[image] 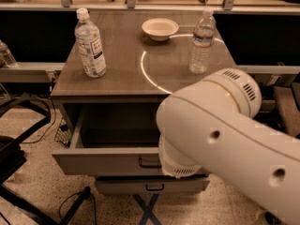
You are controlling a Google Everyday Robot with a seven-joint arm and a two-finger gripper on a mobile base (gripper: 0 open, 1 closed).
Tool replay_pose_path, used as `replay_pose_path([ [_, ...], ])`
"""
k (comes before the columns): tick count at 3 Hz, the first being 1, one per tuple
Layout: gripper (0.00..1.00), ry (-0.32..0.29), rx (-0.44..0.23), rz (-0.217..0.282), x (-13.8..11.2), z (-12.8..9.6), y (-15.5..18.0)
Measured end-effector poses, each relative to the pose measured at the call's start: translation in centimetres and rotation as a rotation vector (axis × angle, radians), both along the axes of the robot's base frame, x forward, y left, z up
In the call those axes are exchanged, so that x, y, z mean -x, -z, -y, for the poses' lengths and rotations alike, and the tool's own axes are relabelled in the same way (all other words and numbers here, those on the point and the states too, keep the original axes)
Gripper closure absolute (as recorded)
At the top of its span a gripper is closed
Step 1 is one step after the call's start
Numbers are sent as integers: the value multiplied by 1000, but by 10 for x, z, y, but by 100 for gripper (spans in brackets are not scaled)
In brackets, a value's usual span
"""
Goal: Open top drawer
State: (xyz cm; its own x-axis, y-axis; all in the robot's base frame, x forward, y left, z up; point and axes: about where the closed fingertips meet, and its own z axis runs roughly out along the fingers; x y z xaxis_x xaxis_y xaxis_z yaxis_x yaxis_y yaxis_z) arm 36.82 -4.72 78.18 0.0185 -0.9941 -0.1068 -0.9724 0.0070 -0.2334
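At the far left edge, at 9 o'clock in the view, part of a small bottle (5, 55) stands on a grey ledge. Below it, toward 7 o'clock, a dark frame (18, 149) and a black cable (75, 203) lie on the speckled floor.

The bench (122, 74) has a grey-brown top. A labelled water bottle (90, 43) with a white cap stands upright at 9 o'clock on that top, near the left edge. A pale bowl (160, 28) sits at 12 o'clock, near the back edge. A thin white ring (143, 67) curves across the top between the bowl and the front edge. A clear water bottle (202, 41) stands upright at 2 o'clock, well apart from the labelled one.

The top drawer (103, 161) hangs at 6 o'clock under the bench top. It is pulled well out toward the camera, its deep grey interior showing behind the front panel. Its dark bar handle (149, 162) sits at the panel's centre. Beneath it a narrower drawer (122, 185) is shut, with a small handle (154, 187) of its own, above a blue tape cross on the floor.

The white arm (234, 135) fills the view from 3 to 5 o'clock. The gripper (182, 171) lies at its lower end, against the top drawer's front just right of the handle, largely masked by the wrist. Whether the gripper is parted or closed cannot be told.
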Motion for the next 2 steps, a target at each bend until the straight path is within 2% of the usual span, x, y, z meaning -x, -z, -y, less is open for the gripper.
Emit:
replay_pose_path([
  [2,100,38,-29,35,-94,55,-20],
])
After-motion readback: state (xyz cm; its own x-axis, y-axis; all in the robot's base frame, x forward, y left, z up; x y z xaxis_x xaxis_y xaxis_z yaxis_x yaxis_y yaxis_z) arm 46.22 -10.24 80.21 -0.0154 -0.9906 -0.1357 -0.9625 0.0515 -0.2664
